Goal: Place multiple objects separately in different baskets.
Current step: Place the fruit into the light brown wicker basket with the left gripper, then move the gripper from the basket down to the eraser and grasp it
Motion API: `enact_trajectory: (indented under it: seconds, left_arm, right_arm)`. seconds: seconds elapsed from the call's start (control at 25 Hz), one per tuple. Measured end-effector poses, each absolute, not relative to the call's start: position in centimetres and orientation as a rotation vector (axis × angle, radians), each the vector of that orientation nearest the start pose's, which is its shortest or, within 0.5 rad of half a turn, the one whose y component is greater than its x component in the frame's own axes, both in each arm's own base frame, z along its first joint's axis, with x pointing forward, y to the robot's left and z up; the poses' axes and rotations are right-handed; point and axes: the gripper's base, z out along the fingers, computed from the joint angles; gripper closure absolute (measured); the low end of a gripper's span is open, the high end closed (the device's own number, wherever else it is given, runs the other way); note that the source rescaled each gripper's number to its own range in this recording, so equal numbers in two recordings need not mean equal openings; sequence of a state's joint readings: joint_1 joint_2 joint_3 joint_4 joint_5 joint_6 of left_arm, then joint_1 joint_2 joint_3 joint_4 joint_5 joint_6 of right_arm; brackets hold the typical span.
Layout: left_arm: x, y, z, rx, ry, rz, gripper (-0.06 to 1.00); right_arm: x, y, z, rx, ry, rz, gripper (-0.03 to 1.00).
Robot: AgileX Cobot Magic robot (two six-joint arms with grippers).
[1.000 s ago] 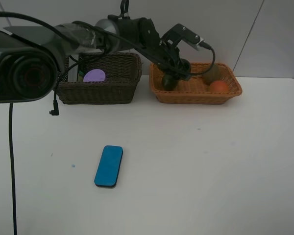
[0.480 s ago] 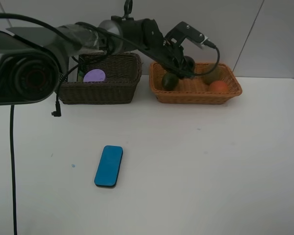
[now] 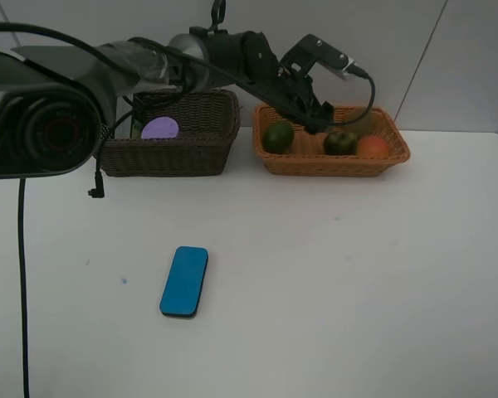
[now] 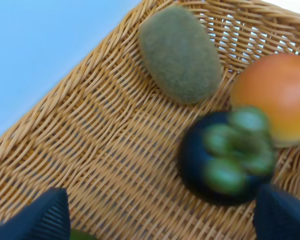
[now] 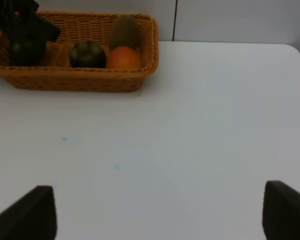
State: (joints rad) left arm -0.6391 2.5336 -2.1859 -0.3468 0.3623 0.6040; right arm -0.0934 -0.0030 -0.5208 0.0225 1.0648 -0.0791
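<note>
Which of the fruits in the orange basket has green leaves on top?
The dark mangosteen, lying against the orange-red peach. It is near-black with a green leafy cap; the kiwi is fuzzy brown, and the green fruit plain.

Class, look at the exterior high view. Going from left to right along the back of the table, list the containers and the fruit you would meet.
Dark brown basket → green oval fruit → mangosteen → kiwi → peach, the four fruits lying in the orange-tan basket.

Two baskets [image 3: 168, 157] [image 3: 332, 159], four fruits [image 3: 277, 136] [image 3: 340, 143] [image 3: 372, 146] [image 4: 180, 54], one eraser [image 3: 184, 281], one tub [image 3: 159, 128].
</note>
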Motion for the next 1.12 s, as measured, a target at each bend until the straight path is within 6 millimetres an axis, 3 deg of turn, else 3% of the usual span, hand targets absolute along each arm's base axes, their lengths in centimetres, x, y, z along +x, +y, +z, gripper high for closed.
enact_trajectory:
  seconds: [0.48, 0.64, 0.92, 1.12]
  left_arm:
    - [45.4, -35.2, 15.6, 1.053, 1.958, -0.344, -0.02]
    - [44.7, -35.1, 15.7, 1.071, 2.051, -0.391, -0.02]
    - [42.1, -33.6, 21.8, 0.813, 2.376, -0.541, -0.02]
    - [39.9, -30.9, 25.2, 0.498, 2.698, -0.423, -0.02]
  right_arm:
    - [-0.8, 0.3, 28.3, 0.013, 2.025, -0.082, -0.03]
    - [-0.8, 0.3, 28.3, 0.013, 2.025, -0.082, -0.03]
    - [-0.8, 0.3, 28.3, 0.013, 2.025, -0.082, -0.03]
    - [-0.8, 0.3, 28.3, 0.013, 2.025, -0.082, -0.03]
